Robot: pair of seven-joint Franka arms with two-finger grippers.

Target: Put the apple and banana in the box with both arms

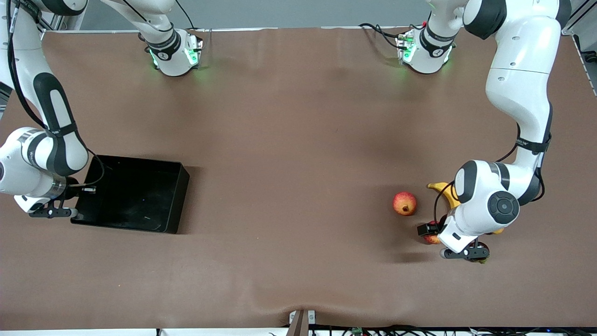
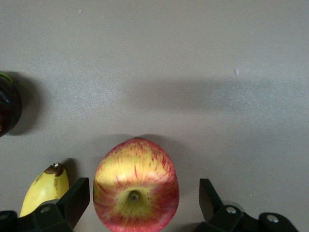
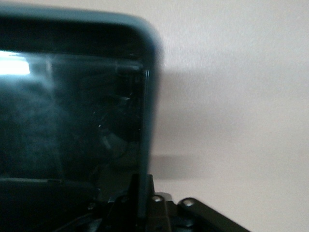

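- Brown matte table [image 1: 298, 140] is seen under both arms; a grey wall strip runs along the base edge.
- Left gripper [image 2: 145, 203] is held low w/ fingers [image 2: 72, 200] spread wide; small pinkish-red apple w/ yellow patches [image 2: 136, 186] sits between them, not gripped.
- Curved yellow banana w/ dark tip [image 2: 44, 188] lies just beside one finger.
- Orange-red round fruit [image 1: 405, 203] lies near, toward the right arm's end.
- Right gripper [image 3: 140, 203] is pressed together on the wall of the shallow glossy black plastic box [image 1: 140, 193].

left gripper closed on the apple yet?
No, in the left wrist view the left gripper stands open, its fingers apart from the apple that sits between them.
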